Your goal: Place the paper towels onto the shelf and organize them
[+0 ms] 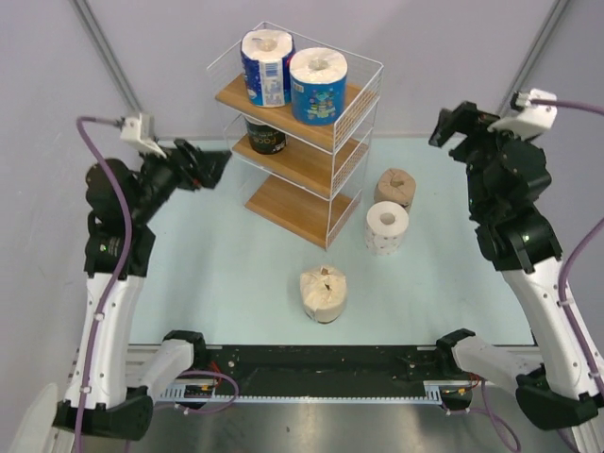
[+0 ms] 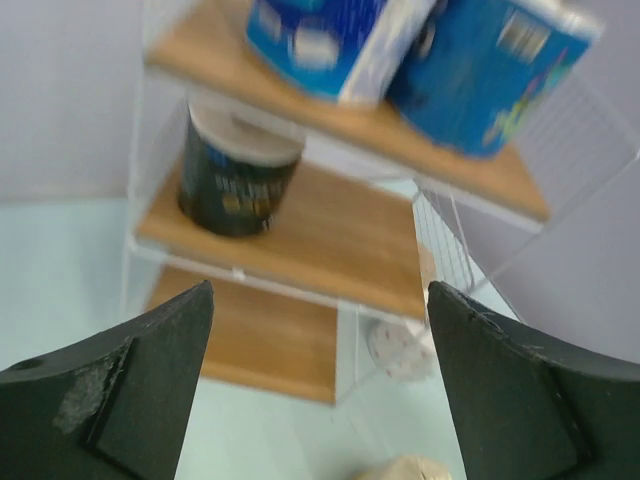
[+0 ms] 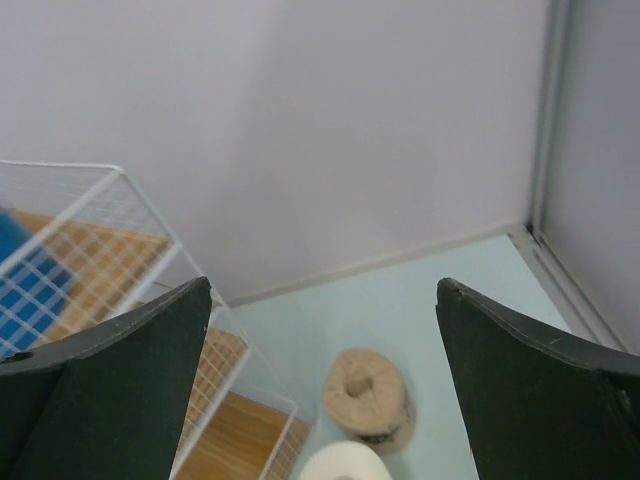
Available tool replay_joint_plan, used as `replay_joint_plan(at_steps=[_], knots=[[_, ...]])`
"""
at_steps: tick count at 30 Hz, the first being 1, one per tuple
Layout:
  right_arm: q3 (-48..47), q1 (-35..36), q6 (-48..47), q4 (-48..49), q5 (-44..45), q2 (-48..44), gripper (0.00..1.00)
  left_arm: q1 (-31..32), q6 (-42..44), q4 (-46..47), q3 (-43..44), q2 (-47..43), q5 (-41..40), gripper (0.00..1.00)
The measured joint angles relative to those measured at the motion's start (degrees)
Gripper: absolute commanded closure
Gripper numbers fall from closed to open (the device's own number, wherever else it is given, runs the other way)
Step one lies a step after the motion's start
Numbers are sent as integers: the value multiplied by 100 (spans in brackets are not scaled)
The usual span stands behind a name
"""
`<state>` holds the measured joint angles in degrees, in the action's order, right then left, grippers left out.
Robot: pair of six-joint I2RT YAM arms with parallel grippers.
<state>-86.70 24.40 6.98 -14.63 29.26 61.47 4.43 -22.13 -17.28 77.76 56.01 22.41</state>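
One three-tier wood-and-white-wire shelf (image 1: 311, 166), with two blue-wrapped paper rolls (image 1: 267, 68) (image 1: 318, 87) on its top board, one dark-wrapped paper roll (image 1: 265, 135) on its middle board, and one tan-brown roll (image 1: 394, 188), one white dotted roll (image 1: 387, 227) and one cream roll (image 1: 323, 293) beside it.

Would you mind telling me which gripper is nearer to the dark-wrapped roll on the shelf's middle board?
Left. The left gripper hangs open just left of the dark-wrapped roll; the right gripper is far off, past the shelf.
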Motion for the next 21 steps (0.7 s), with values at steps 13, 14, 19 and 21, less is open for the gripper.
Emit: replay_joint_plan(at_steps=[13, 14, 19, 21], knots=[[2129, -741, 1563, -1368, 2, -352, 0, 1419, -402, -538, -2719, -1043, 190, 0], [2225, -748, 1639, -1445, -42, -354, 0, 1572, -442, -535, -2833, -1056, 170, 0], [2369, -769, 1814, -1502, -166, -363, 0, 2310, -544, -472, -3237, -935, -13, 0], [2417, -782, 1851, -1508, -179, -372, 1, 2586, -590, -413, -3324, -796, -155, 0]])
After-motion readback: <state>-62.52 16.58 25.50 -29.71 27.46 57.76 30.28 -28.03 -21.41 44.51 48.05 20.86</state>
